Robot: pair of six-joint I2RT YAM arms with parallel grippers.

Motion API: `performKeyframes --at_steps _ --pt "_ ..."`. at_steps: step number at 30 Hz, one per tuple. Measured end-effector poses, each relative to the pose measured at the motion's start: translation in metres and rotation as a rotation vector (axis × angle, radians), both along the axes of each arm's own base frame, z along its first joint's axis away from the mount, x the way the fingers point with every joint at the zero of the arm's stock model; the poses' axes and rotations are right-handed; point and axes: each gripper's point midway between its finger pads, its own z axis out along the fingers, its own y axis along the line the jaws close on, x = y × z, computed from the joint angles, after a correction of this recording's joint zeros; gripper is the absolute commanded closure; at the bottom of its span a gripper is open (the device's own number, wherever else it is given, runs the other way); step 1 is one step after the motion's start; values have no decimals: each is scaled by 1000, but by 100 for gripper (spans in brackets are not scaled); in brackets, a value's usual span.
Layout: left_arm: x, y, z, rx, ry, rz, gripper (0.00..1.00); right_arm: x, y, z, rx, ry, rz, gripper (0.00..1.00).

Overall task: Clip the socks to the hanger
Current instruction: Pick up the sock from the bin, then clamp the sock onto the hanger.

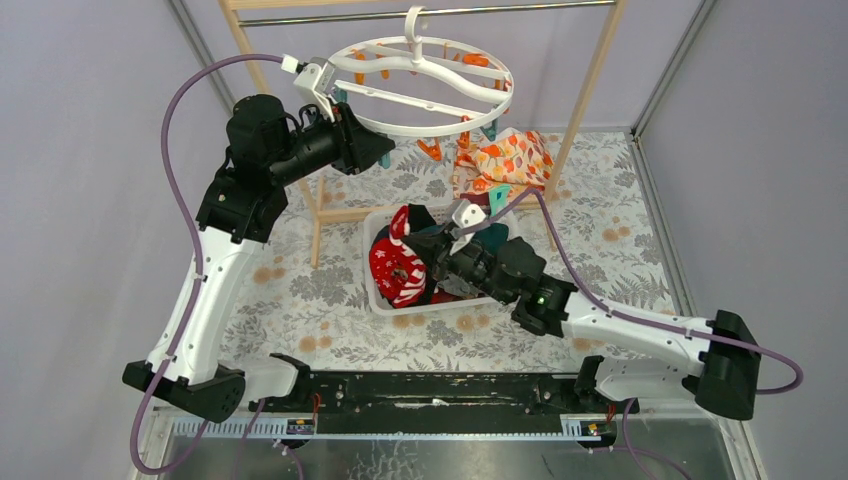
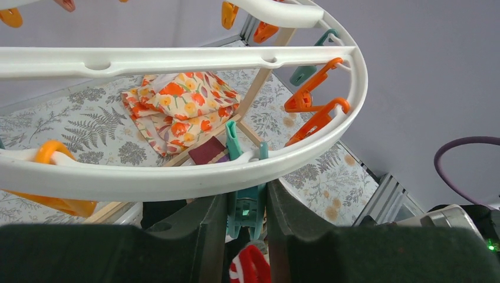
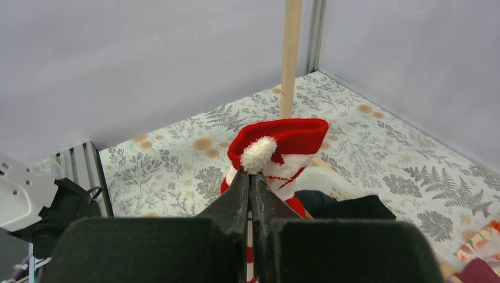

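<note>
L gripper (image 2: 246, 197), raised to hanger (image 2: 177, 59), squeezes teal clip (image 2: 247, 217); R gripper (image 3: 250, 184) pinches red sock (image 3: 290, 139)

The table (image 1: 290, 300) had a cover with grey ferns on it. A white tub (image 1: 420, 313) sat in the middle. A folded orange leaf cloth (image 1: 512, 160) lay behind it. A wooden rack (image 1: 317, 220) stood there too.

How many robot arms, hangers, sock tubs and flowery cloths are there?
Robot arms: 2 (left arm, right arm)
Hanger: 1
Sock tub: 1
Flowery cloth: 1
Total: 5
</note>
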Motion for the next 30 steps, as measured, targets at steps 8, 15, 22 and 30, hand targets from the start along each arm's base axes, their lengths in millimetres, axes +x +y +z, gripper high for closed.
performKeyframes --at_steps 8,15,22,30 --pt "0 0 -1 1 0 0 100 19 22 31 48 -9 -2 100" --pt "1 0 -4 9 3 0 100 32 21 63 109 -40 -25 100" --pt "1 1 -5 17 -6 -1 100 34 26 72 117 -48 -18 100" --pt "1 1 -6 23 -9 -1 100 34 25 72 106 -51 -21 100"
